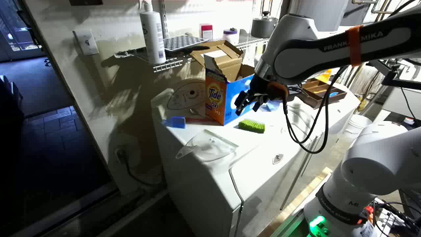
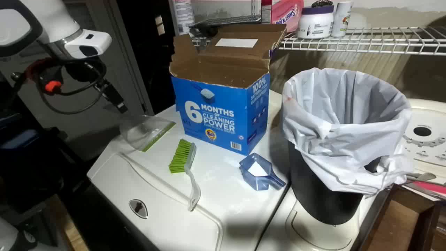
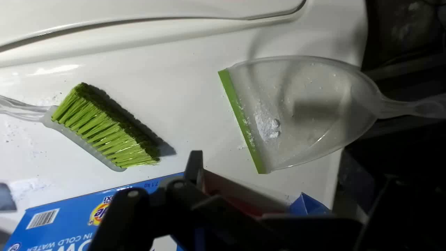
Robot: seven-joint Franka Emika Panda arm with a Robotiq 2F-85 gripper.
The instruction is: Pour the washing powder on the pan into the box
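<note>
The pan (image 3: 313,115) is a translucent dustpan with a green front lip, lying flat on the white washer top. A small heap of white washing powder (image 3: 267,123) sits inside, close to that lip. In an exterior view the pan (image 1: 210,144) rests near the washer's end, and its handle reaches past the edge. The box (image 2: 212,115), an orange and blue Tide carton, stands upright with its brown flaps raised. My gripper (image 1: 249,105) is open above the washer, in front of the box's blue side, holding nothing. In the wrist view its dark fingers (image 3: 195,167) stand apart.
A green-bristled brush (image 2: 183,157) lies in front of the box, to the side of the pan. A blue scoop (image 2: 258,170) holding white powder is in front of the box. A lined bin (image 2: 331,195) stands beside it. A blue item (image 1: 176,122) lies behind the pan. A wire shelf (image 2: 366,38) runs above.
</note>
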